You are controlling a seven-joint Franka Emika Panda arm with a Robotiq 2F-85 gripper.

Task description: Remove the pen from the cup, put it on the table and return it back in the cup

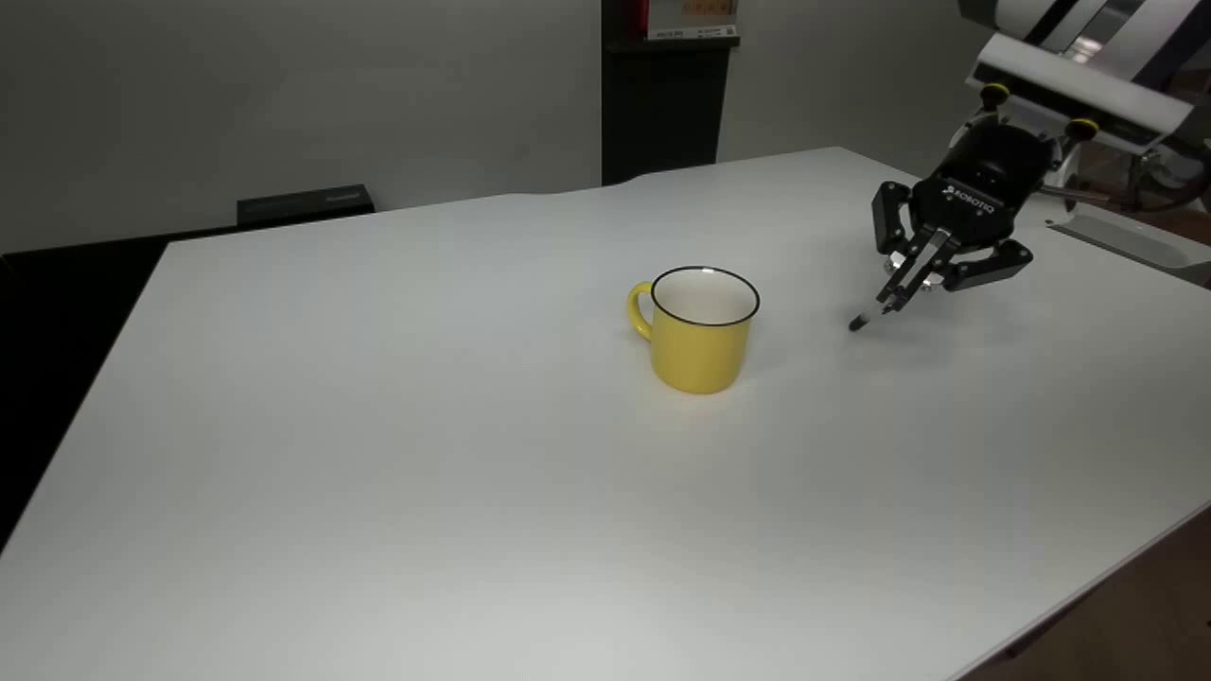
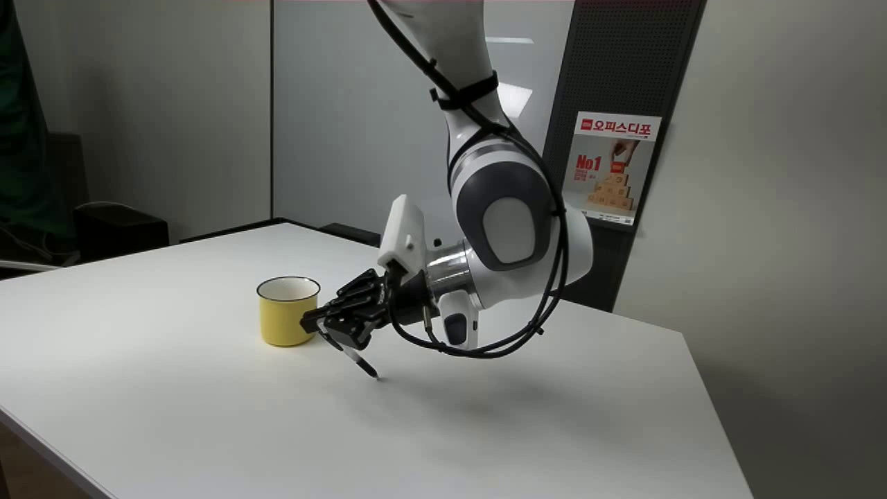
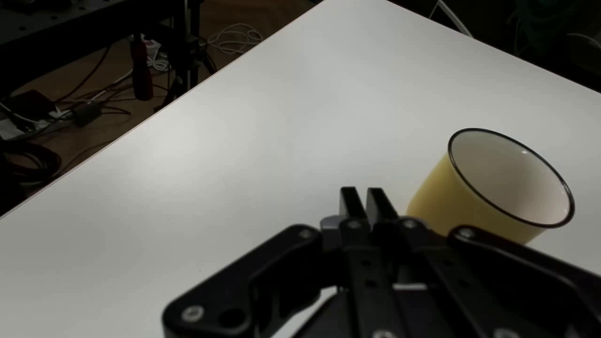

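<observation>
Dim light; glare on the table (image 3: 225,159); soft shadows.

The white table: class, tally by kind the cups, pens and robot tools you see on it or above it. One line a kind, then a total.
Cup: 1, yellow, upright on the table
Pen: 1, slanted, its lower end sticking out
Tool: 1, shut on the pen
Total: 3
</observation>
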